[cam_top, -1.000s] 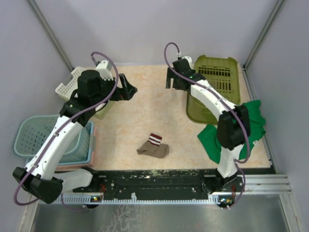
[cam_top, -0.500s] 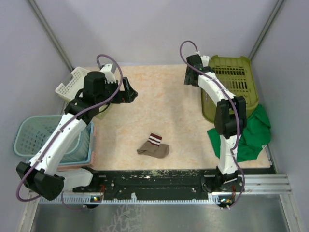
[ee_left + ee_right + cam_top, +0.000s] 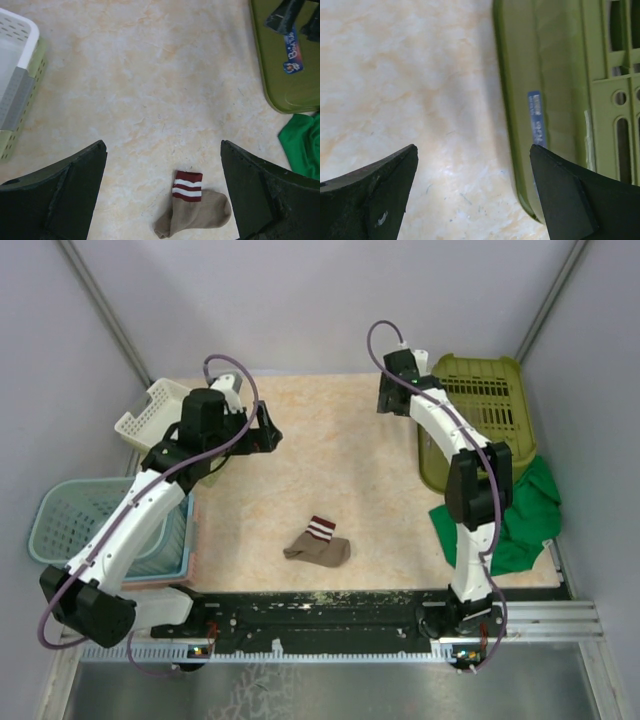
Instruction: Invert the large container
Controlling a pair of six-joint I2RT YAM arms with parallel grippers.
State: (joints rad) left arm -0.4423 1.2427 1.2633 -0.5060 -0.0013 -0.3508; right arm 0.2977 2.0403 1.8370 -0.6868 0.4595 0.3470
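Large olive-green container at the far right of the bench, close to the right wall. Smooth olive surface with a small blue label on the side nearer the middle of the bench, slotted panel beyond it. Which way up, not clear from these views. Near end touching or overlapping a crumpled green cloth (the overhead view cannot settle which lies on top).

Right gripper above the container's left edge, fingers spread wide and holding nothing. From its wrist camera, right gripper straddling the line where bare bench meets the olive rim, one finger over the bench, the other over the container.

Left gripper at the far left of the bench, well apart from the container, likewise wide open and empty. Through its wrist camera, left gripper framing a tan sock with maroon and white stripes, flat on the bench.

Same sock near the front middle in the overhead view. White slotted basket at the far left corner; pale blue basket nearer, beside the left arm.
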